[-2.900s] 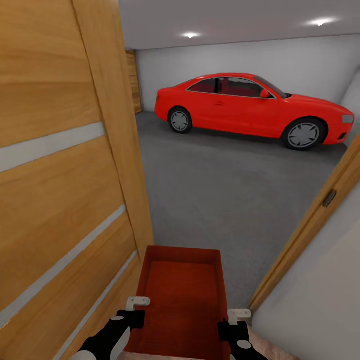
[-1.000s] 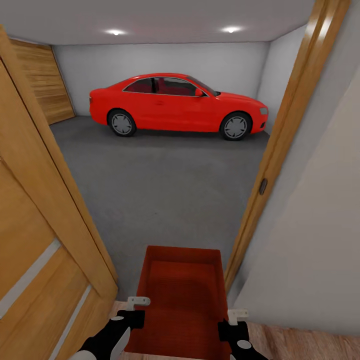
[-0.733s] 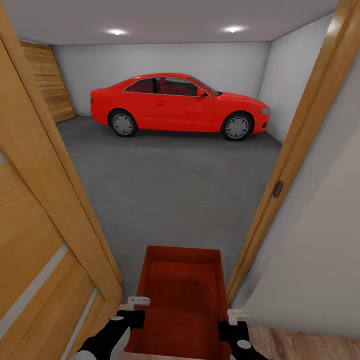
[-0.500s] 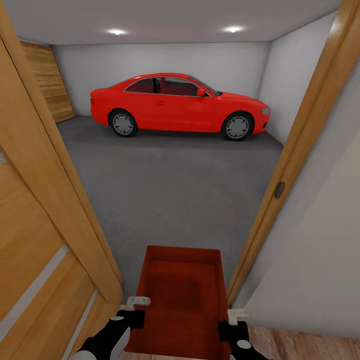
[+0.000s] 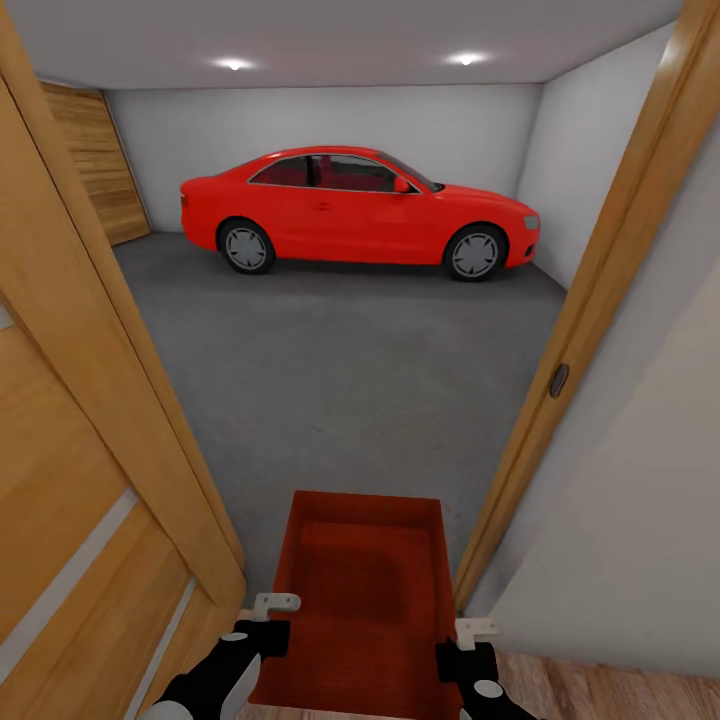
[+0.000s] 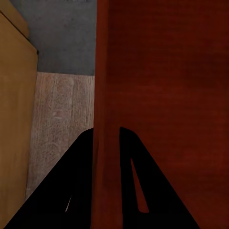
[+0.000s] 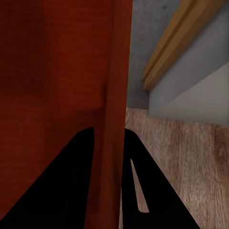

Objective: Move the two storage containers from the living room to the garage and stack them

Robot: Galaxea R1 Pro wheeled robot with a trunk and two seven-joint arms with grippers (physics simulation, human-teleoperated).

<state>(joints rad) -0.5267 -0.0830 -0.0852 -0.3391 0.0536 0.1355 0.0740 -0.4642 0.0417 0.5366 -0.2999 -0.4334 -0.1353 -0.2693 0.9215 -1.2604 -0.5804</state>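
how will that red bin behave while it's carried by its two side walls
The storage container looks light: it is empty. Its thin walls, pinched by the left gripper and right gripper, may flex. The ribbed surface probably resists slipping.

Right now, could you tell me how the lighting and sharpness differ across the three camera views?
Head view: evenly lit by two ceiling spotlights, the red car sharp with a soft shadow beneath. Left wrist view: the storage container wall dim and softly blurred, the left gripper a black silhouette. Right wrist view: the same, the right gripper black against the wood floor.
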